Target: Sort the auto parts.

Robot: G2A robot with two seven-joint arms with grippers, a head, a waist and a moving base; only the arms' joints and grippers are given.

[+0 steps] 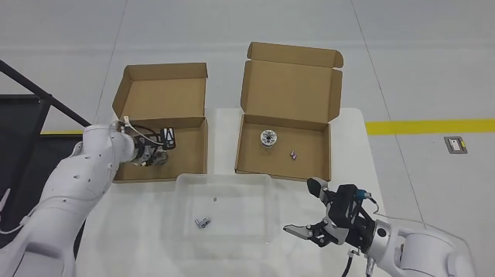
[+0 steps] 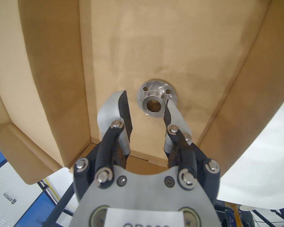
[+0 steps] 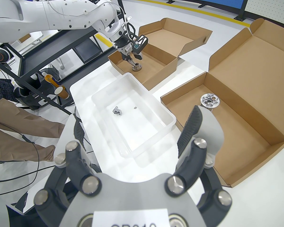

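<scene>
You see left gripper (image 2: 144,100) inside left box (image 2: 179,36), jaws released, metal flange (image 2: 156,88) on box floor between them. Middle: clear tray (image 1: 186,200) with small bracket (image 1: 203,222). Right box (image 1: 309,161) holds round part (image 1: 267,138). Right gripper (image 1: 302,207) beside tray, jaws wide apart.

On the table (image 1: 352,161), at the back and side by side: left cardboard box (image 1: 189,144) and right cardboard box (image 1: 309,161), lids open rearward. In front, between the two: plastic bin (image 1: 247,200). In the left box, toward its front: flanged hub (image 2: 156,98), straddled by the left gripper (image 2: 145,102). In the right box: disc part (image 1: 267,138) at left, small fastener (image 1: 294,153) just right of it. In the bin: bracket (image 1: 203,221) at front left, tiny piece (image 1: 214,197) behind. Right of the bin: right gripper (image 1: 300,207).
</scene>
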